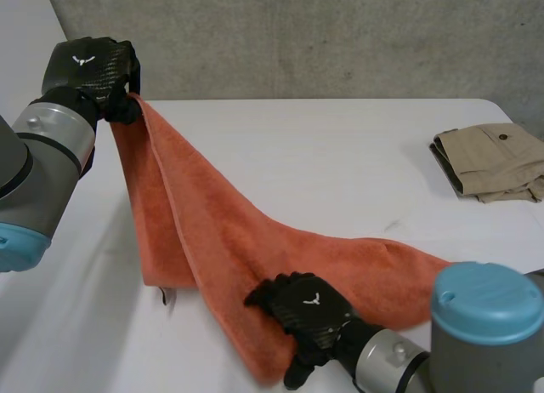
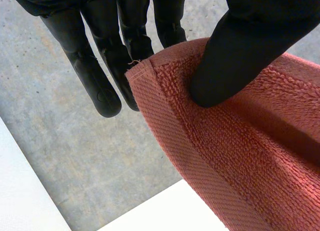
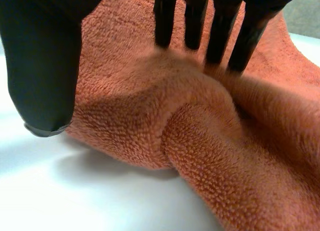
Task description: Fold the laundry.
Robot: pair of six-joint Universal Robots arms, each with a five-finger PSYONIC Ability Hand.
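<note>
Towel (image 1: 212, 231) corner in left hand (image 1: 89, 65)

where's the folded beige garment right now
In the head view the folded beige garment lies on the white table near its far right corner, on the robot's right side, apart from the orange towel and beyond the right hand.

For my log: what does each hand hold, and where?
The left hand pinches the orange terry towel by a corner; the right hand only presses its edge.
</note>
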